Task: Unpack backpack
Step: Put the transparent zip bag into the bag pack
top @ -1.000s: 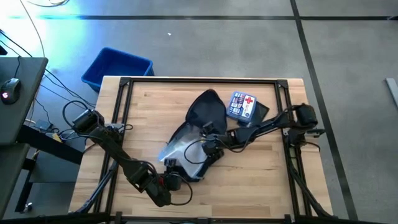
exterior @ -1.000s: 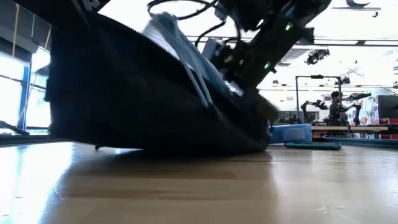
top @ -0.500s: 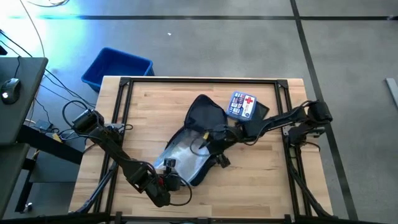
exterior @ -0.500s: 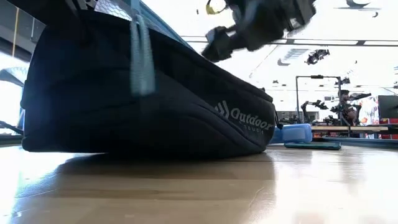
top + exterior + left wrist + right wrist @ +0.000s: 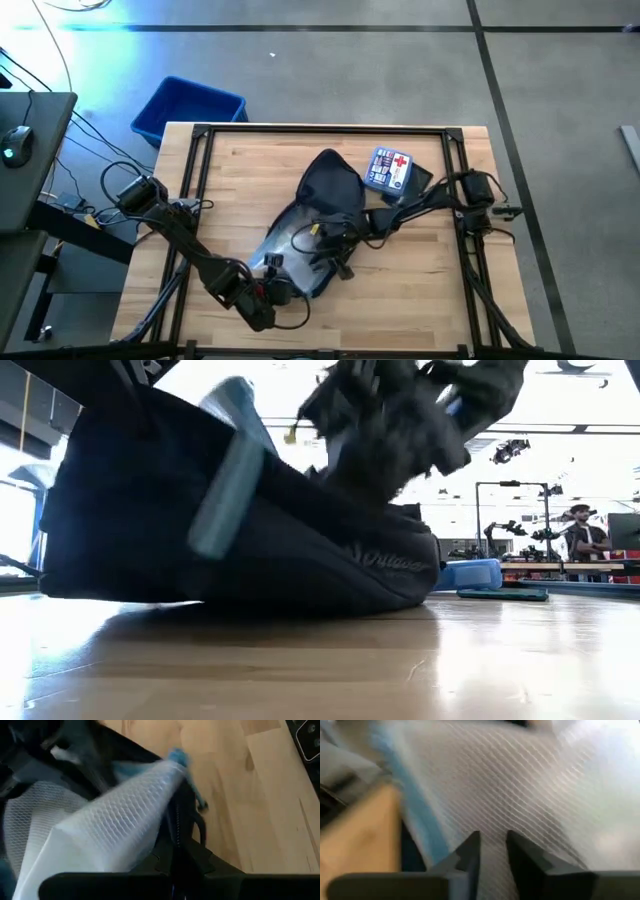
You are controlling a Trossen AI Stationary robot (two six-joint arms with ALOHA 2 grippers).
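High view: wooden table [image 5: 400,290] with a black frame, grey floor around.
Backpack [image 5: 335,180]: mid-table, lying open, dark navy shell toward the far side, pale mesh lining [image 5: 290,245] exposed toward the near left.
Left gripper [image 5: 272,290]: at the backpack's near-left edge, jaws closed on the bag's rim; dark fabric and white mesh right against the fingers in the left wrist view.
Right gripper [image 5: 325,242]: reaching in from the right, down over the open mesh lining in the middle of the bag.
Right jaws: fingers [image 5: 470,855] nearly together, only a narrow gap, pressed to the white mesh; cannot tell whether any fabric is pinched.
First-aid kit [image 5: 389,169]: blue with a red cross, just beside the backpack's far-right side, resting on a dark flat piece.
Blue bin [image 5: 188,108]: on the floor past the table's far-left corner.
Low view: backpack [image 5: 240,540] fills the left and centre, pale blue strap [image 5: 225,480] across its side, right arm blurred above it.
Background: person [image 5: 583,540] standing far off at the right.
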